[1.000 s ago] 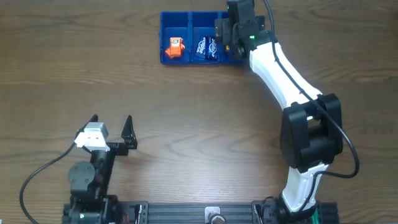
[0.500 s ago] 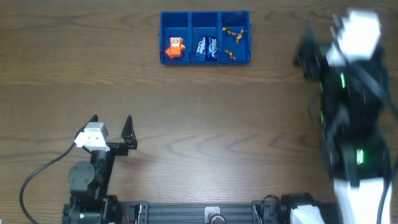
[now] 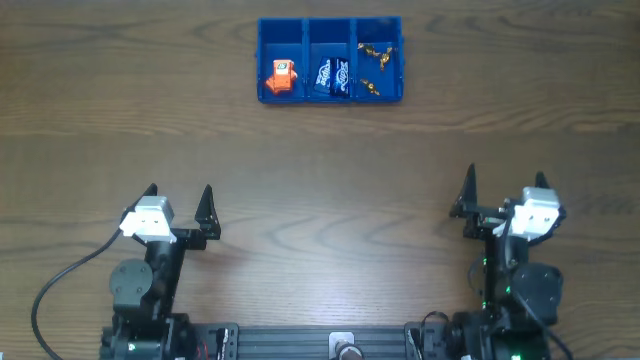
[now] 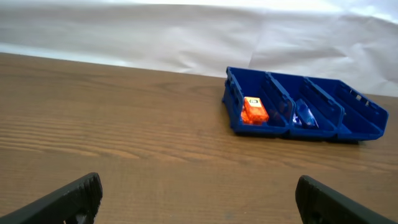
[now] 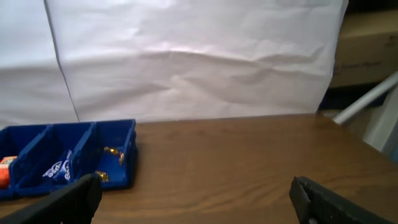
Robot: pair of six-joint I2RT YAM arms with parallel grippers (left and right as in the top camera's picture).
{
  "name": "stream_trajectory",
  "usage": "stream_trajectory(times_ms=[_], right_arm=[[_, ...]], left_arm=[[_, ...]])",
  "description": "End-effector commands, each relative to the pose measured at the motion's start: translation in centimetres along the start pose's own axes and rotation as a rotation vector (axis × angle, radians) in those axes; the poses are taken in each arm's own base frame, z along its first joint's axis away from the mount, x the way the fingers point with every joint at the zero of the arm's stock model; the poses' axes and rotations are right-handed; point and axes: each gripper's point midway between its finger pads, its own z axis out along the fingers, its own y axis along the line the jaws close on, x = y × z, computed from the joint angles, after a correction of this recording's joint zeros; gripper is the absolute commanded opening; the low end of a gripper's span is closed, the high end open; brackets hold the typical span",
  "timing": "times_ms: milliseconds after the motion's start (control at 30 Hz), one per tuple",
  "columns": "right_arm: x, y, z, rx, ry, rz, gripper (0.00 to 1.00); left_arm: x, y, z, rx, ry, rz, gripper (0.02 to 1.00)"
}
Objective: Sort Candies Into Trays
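Note:
A blue tray point(image 3: 330, 22) with three compartments sits at the far middle of the wooden table. Its left compartment holds an orange candy point(image 3: 282, 76), the middle one blue-wrapped candies point(image 3: 331, 75), the right one small gold candies point(image 3: 374, 68). The tray point(image 4: 348, 124) and orange candy point(image 4: 254, 111) also appear in the left wrist view, the tray point(image 5: 121, 134) with gold candies point(image 5: 112, 152) in the right wrist view. My left gripper point(image 3: 179, 192) rests open near the front left. My right gripper point(image 3: 503, 182) rests open near the front right. Both hold nothing.
A white backdrop point(image 5: 186, 56) stands behind the table's far edge. A cardboard box point(image 5: 367, 46) and a pale rod point(image 5: 367, 99) lie beyond the table's right end. Bare wood point(image 3: 330, 190) stretches between the grippers and the tray.
The right arm has pulled back from over the tray's right compartment to its rest spot at the front right. Gold candies now lie in that compartment. The left arm has not moved.

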Motion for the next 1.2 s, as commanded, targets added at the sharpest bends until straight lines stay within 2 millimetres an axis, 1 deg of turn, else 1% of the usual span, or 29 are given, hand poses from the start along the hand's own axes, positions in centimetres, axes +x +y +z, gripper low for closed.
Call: stream_trajectory(times_ms=[33, 167, 233, 400, 500, 533, 1200], right_arm=[[0.5, 0.8, -0.4, -0.063, -0.082, 0.002, 1.0], [2.5, 1.6, 0.0, -0.105, -0.045, -0.003, 0.998], [3.6, 1.6, 0.2, -0.106, -0.021, -0.005, 1.0], [5.6, 1.8, 0.5, -0.117, 0.019, -0.009, 1.0], [8.1, 1.9, 0.8, -0.12, 0.071, -0.014, 0.998], [8.4, 1.9, 0.7, -0.121, 0.081, -0.015, 1.0], [8.3, 2.0, 0.7, -0.125, 0.081, -0.015, 1.0]], left_arm=[[1.7, 0.0, 0.1, 0.01, 0.052, -0.011, 0.998], [1.7, 0.0, 0.1, 0.01, 0.052, -0.012, 0.998], [1.7, 0.0, 0.1, 0.01, 0.052, -0.012, 0.996], [1.7, 0.0, 0.1, 0.01, 0.052, -0.011, 1.0], [1.7, 0.0, 0.1, 0.01, 0.052, -0.011, 0.996], [1.7, 0.0, 0.1, 0.01, 0.052, -0.012, 0.996], [1.7, 0.0, 0.1, 0.01, 0.052, -0.011, 0.998]])
